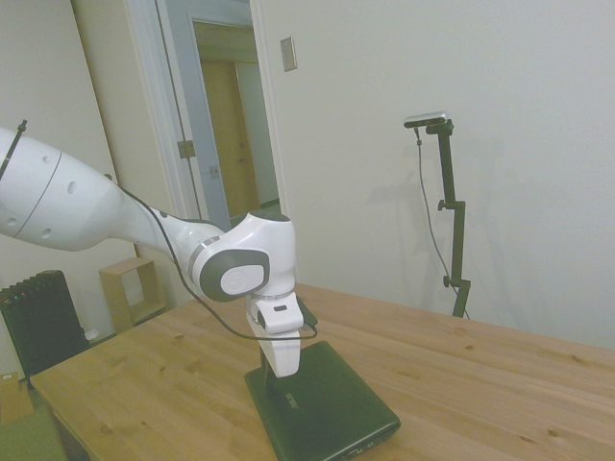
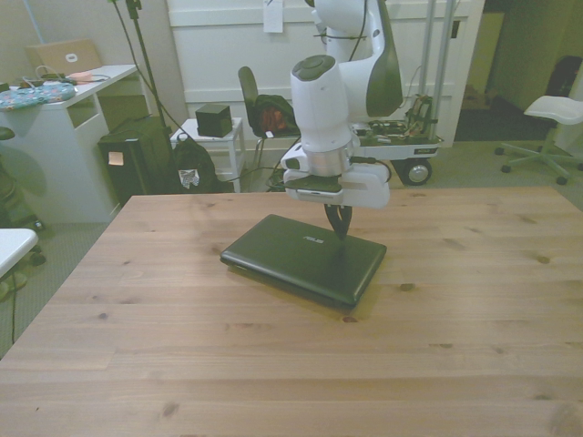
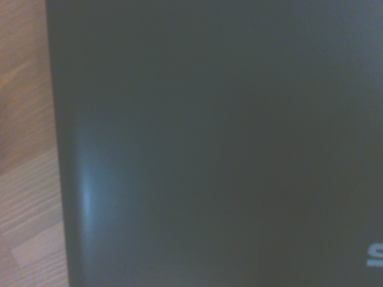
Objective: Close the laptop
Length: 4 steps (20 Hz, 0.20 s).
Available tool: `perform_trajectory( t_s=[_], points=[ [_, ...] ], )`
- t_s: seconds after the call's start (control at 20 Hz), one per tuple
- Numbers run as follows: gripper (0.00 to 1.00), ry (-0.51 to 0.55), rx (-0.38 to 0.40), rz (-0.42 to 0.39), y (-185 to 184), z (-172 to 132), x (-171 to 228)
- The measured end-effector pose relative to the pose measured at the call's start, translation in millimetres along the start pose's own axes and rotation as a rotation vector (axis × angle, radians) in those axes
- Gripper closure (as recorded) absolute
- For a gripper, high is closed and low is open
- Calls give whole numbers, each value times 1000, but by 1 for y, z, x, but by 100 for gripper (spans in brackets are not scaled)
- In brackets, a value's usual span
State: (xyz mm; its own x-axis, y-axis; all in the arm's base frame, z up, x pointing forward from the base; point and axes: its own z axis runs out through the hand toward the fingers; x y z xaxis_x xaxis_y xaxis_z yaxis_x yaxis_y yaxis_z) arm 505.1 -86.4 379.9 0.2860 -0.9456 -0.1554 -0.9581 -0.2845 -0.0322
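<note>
1 laptop (image 2: 305, 257) lies on the wooden table (image 2: 182, 364), its lid down flat on the base, so it is already shut. In the front view it sits a little below the middle of the frame, turned at an angle to the table's edges, with a pale logo showing on the plain black lid. In the side view the same laptop (image 1: 332, 408) is at the lower middle of the frame, close to the bottom edge, on the table (image 1: 500, 384).

1 white arm (image 1: 144, 226) comes in from the side view's left and bends down over the laptop. Its gripper (image 2: 342, 226) points down at the lid; in the front view the 2 dark fingers (image 2: 339, 218) look drawn close together, with their tips at or just above the lid near its far edge, and I cannot tell whether they touch it. In the side view the fingers are mostly hidden behind the white hand.

The wrist view is filled by 1 dark, blurred lid (image 3: 227, 137), with a strip of table (image 3: 24, 119) beside it and part of a pale logo letter at 1 corner.

In the upper left of the front view stand 1 white desk (image 2: 64, 137) and 1 small white side table (image 2: 208, 137) carrying 1 black box (image 2: 214, 118). 1 office chair (image 2: 556, 114) is at the upper right.
</note>
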Motion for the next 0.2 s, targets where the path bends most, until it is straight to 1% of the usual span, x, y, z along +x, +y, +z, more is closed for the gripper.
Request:
perform_trajectory(
  t_s=[0.05,0.2],
  points=[
    [100,8,18,-16,-1,-11,-8],
    [100,44,90,-82,3,-67,-53]
  ],
)
